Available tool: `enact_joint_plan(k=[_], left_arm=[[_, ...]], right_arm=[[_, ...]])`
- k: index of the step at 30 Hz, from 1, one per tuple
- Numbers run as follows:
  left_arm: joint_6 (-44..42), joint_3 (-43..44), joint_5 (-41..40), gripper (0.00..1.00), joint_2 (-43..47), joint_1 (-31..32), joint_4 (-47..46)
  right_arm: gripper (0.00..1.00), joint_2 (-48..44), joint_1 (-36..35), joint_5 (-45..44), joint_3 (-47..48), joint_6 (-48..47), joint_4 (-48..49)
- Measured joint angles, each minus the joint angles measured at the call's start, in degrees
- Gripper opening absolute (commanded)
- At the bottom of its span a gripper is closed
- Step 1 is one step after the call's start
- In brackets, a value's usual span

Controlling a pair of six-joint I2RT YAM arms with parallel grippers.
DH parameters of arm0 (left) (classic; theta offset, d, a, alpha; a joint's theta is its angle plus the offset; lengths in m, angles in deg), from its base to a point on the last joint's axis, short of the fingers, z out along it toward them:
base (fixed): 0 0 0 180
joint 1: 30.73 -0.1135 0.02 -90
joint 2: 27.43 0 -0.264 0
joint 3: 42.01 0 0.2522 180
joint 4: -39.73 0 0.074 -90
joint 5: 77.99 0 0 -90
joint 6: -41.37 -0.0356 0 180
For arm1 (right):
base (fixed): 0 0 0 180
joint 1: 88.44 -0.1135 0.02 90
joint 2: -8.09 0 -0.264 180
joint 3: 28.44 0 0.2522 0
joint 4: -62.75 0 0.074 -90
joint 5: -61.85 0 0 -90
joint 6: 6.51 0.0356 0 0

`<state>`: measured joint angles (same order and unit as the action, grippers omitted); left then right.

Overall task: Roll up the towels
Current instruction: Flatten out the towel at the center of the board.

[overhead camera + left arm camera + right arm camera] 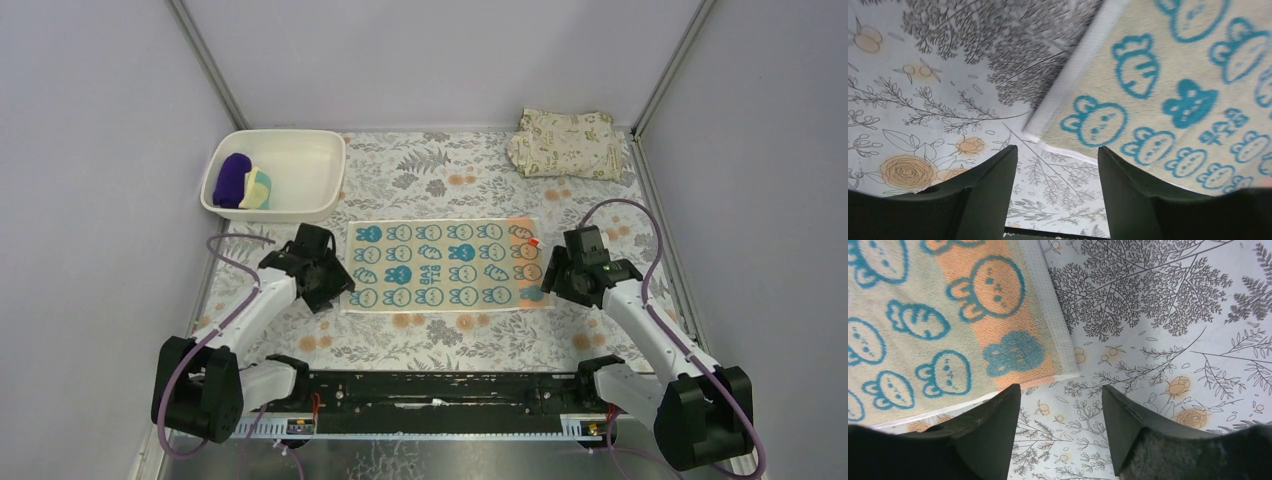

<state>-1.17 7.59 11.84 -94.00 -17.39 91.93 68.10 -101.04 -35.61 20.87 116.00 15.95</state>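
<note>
A pale yellow towel with teal rabbit marks (445, 265) lies spread flat in the middle of the table. Its right end has an orange band. My left gripper (335, 287) stands open just off the towel's near left corner. In the left wrist view that corner (1040, 132) lies ahead of the open left gripper (1058, 150), with only tablecloth between the fingers. My right gripper (550, 282) is open at the near right corner, and in the right wrist view the towel (923, 315) lies to the left of the empty right gripper (1062, 387). A dark purple towel (232, 180) and a yellow-and-teal one (258, 188) lie bundled in the basin.
A white basin (325, 185) stands at the back left. A beige leaf-printed folded cloth (567, 143) lies at the back right. A flower-printed cloth (440, 335) covers the table. A black rail (440, 395) runs along the near edge between the arm bases.
</note>
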Motion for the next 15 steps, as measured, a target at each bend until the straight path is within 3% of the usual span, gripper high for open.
enact_joint_plan(k=[6,10,15], left_arm=[[-2.95,10.91,-0.72,0.61,-2.21,0.00,2.93],[-5.35,18.47,-0.15,0.61,-9.09,1.38,2.14],[-6.43,21.44,0.92,0.61,-19.04,5.29,0.44]], right_arm=[[0.68,2.45,0.02,1.38,5.86,-2.73,-0.22],[0.70,8.13,0.02,6.38,9.70,-3.72,3.69],[0.71,15.21,0.02,14.12,10.01,-2.91,8.37]])
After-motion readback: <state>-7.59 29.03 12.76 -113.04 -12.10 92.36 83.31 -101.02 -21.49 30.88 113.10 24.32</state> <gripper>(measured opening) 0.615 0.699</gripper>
